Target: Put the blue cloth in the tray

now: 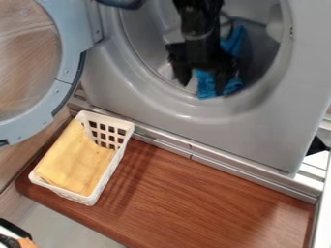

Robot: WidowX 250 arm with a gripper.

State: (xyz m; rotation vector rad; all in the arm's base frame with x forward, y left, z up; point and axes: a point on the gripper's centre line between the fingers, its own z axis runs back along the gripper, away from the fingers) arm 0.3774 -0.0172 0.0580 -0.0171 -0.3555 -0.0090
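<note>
A brown wood-grain board (194, 198) lay nearest, and on it, toward the left, sat a white plastic basket (107, 118), evidently the tray of the task. It stood just in front of the washing machine (207, 131), presumably to make the carry from the opening short. A yellow cloth (74, 160) lined its floor; the blue one would probably have to go on top of it.

Beyond, the round door (76, 24) was swung out to the left, leaving the mouth free for the arm (199, 31), which hung in from the top edge. Its gripper (203, 88) was at the opening, pointing down with fingers apart, grasping nothing firmly as far as could be seen. The blue cloth (205, 86) lay inside, at the drum's lower lip, behind and beside the right-hand finger in the picture. That spread seemed meant to straddle a fold; closing too shallowly might have let it slip.
</note>
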